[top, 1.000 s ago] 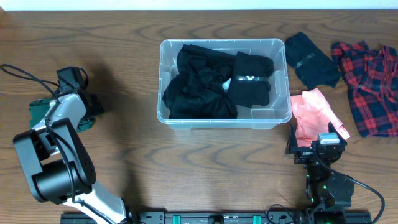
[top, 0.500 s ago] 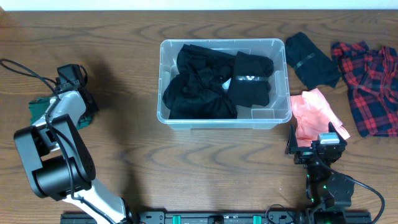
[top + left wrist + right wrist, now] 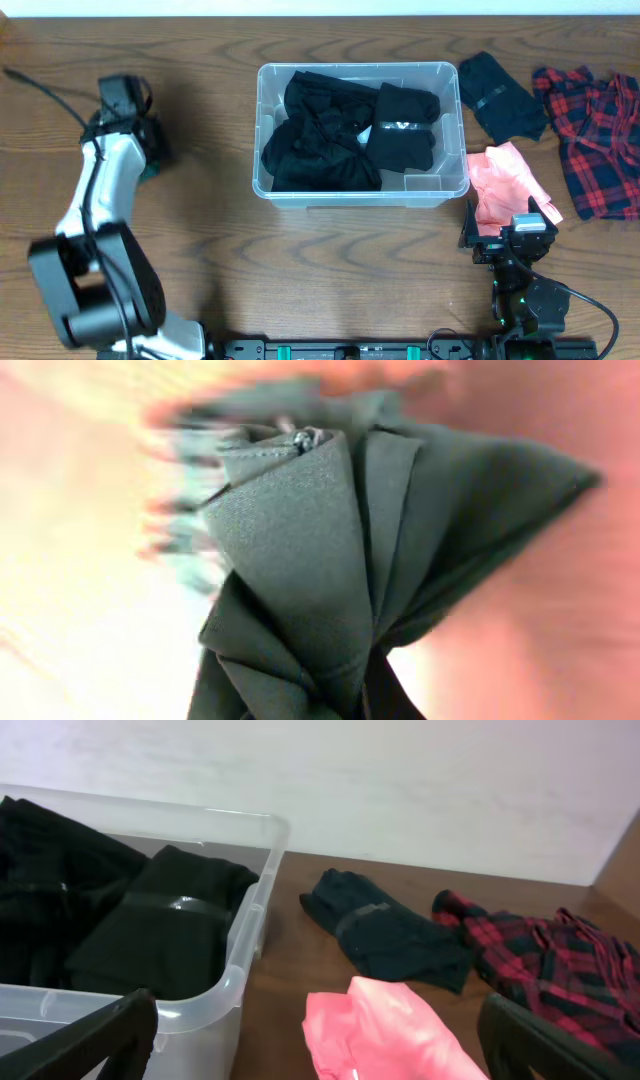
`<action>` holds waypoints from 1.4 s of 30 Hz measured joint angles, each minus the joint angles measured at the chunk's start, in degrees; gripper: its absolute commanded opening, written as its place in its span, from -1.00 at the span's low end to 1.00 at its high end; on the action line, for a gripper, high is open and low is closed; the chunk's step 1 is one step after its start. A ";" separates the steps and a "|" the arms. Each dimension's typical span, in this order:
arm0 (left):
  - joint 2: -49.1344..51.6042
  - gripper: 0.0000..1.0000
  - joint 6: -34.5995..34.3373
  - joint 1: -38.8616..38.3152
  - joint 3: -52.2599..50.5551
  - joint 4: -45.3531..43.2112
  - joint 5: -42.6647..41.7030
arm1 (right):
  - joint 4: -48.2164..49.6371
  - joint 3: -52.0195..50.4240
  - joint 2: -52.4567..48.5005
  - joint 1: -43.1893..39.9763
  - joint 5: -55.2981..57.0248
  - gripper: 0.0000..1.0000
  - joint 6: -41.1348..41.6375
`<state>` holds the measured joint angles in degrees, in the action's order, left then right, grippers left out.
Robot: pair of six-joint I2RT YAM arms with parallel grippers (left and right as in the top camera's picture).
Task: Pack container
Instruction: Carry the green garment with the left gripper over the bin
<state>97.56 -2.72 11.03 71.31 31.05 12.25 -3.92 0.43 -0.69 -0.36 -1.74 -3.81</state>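
Observation:
The clear container (image 3: 262, 130) stands at the table's middle back, with black clothes (image 3: 330, 135) filling it. My left gripper (image 3: 152, 150) hangs at the far left, shut on a bunched dark green cloth (image 3: 300, 540) that fills the left wrist view. Only a sliver of that green cloth (image 3: 148, 172) shows from overhead. My right gripper (image 3: 508, 212) stands open near the front right, and its jaws straddle a pink garment (image 3: 390, 1030) without touching it. The container's rim (image 3: 250, 920) lies just left of that gripper.
A pink garment (image 3: 505, 180) lies on the table right of the container. A dark navy garment (image 3: 500, 95) and a red plaid shirt (image 3: 595, 130) lie at the back right. The left arm's cable loops out over the table.
My left gripper has shut on the green cloth and carried it off the table, away from the front. The right arm has not moved.

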 measured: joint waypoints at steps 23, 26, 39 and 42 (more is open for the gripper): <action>-8.85 -0.88 -12.90 -43.85 13.05 11.19 7.50 | 0.00 0.00 0.00 0.00 0.00 0.98 -0.02; -8.85 -0.88 -15.78 -47.21 13.05 9.29 7.63 | 0.02 0.00 0.00 0.00 0.00 0.98 0.00; -7.69 -0.88 -24.46 -58.69 13.05 0.09 5.68 | 0.02 0.00 0.00 0.00 0.00 0.99 -0.02; -4.90 -0.88 -27.45 -59.28 13.07 0.02 5.68 | 0.02 0.00 0.00 0.00 0.00 0.98 0.00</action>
<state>92.66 -30.17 -48.25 84.38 31.07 17.93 -3.90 0.43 -0.69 -0.36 -1.74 -3.81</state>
